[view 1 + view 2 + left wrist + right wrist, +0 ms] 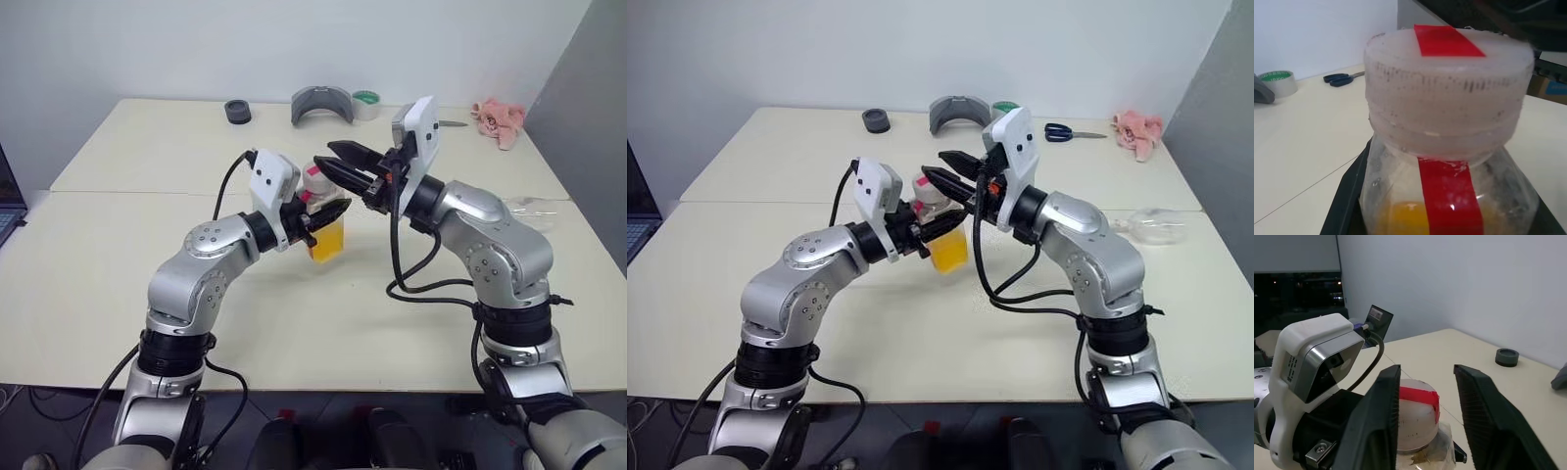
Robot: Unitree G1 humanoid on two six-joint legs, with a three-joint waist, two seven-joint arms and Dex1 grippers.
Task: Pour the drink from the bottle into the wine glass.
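Note:
My left gripper is shut on the bottle, holding it upright above the table. The clear bottle carries a red strip, and the orange drink fills its lower part. A white cap with red tape closes the top. My right gripper is open, its two black fingers standing on either side of the cap without touching it. A clear glass object, seemingly the wine glass, lies on its side on the table by my right arm.
Along the table's far edge sit a dark round puck, a grey curved piece, a tape roll, scissors and a pink cloth. A laptop edges in at the left.

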